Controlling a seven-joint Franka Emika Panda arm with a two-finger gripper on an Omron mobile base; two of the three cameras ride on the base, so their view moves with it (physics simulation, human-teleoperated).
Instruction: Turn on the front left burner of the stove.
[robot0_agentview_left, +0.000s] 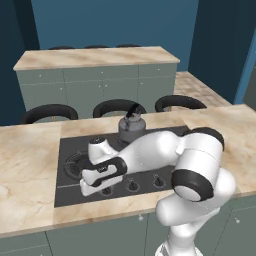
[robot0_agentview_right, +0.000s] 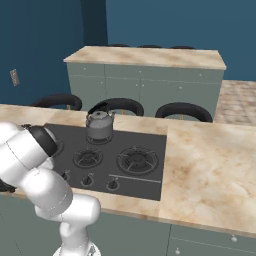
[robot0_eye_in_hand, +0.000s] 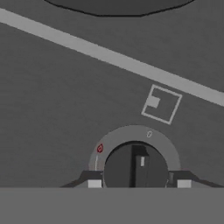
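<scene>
The stove (robot0_agentview_left: 67, 196) is a dark grey cooktop set in the marble counter. Its front left burner (robot0_agentview_left: 74, 163) is a wide black ring, partly covered by my hand. My gripper (robot0_agentview_left: 93, 189) is lowered onto the leftmost knob of the front row. In the hand view, the gripper (robot0_eye_in_hand: 139, 184) stands open with its fingertips (robot0_eye_in_hand: 94, 183) close on either side of this round dark knob (robot0_eye_in_hand: 135, 166). The knob's white mark points up toward the "0" sign (robot0_eye_in_hand: 149, 134); a red flame sign (robot0_eye_in_hand: 99, 148) lies to its left. The stove (robot0_agentview_right: 145, 186) also appears in the right base view.
A grey kettle (robot0_agentview_left: 131, 128) (robot0_agentview_right: 99, 125) stands on a rear burner. More knobs (robot0_agentview_left: 132, 186) (robot0_agentview_left: 159, 181) run along the stove's front edge. Two other burners (robot0_agentview_right: 89, 158) (robot0_agentview_right: 136, 160) lie to the right. Black stools (robot0_agentview_left: 119, 106) stand beyond the counter.
</scene>
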